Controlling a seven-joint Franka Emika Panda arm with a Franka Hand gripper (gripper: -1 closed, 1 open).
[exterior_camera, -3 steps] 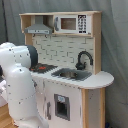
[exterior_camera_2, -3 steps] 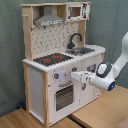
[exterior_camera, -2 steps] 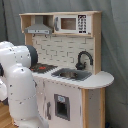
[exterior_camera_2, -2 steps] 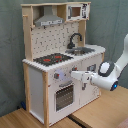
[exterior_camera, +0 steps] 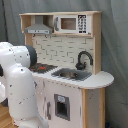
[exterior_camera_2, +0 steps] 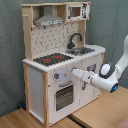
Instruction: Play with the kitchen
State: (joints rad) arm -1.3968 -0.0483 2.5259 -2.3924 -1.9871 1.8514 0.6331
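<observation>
The kitchen [exterior_camera: 65, 52] [exterior_camera_2: 47, 42] is a tall white and light-wood toy, seen in both exterior views. It has a black-red stovetop [exterior_camera_2: 52, 59], a black faucet [exterior_camera_2: 75, 39] over the sink [exterior_camera: 72, 75], a grey hood [exterior_camera: 39, 27] and a microwave [exterior_camera: 70, 23]. In the second exterior view my gripper [exterior_camera_2: 75, 73] reaches in from the right. Its tip is at the kitchen's front panel, beside the knobs [exterior_camera_2: 59, 76] and just above the windowed oven door [exterior_camera_2: 64, 95]. In the first exterior view my white arm [exterior_camera: 20, 85] hides the gripper and the kitchen's left front.
A grey curtain [exterior_camera_2: 112, 25] hangs behind the kitchen. The kitchen stands on a wooden surface [exterior_camera_2: 100, 112], with a seam running in front of it. My arm's elbow [exterior_camera_2: 111, 80] hangs to the right of the kitchen's front in the second exterior view.
The gripper has shifted only a little, still at the front panel near the knobs. The arm's bulk shifted slightly in the first exterior view.
</observation>
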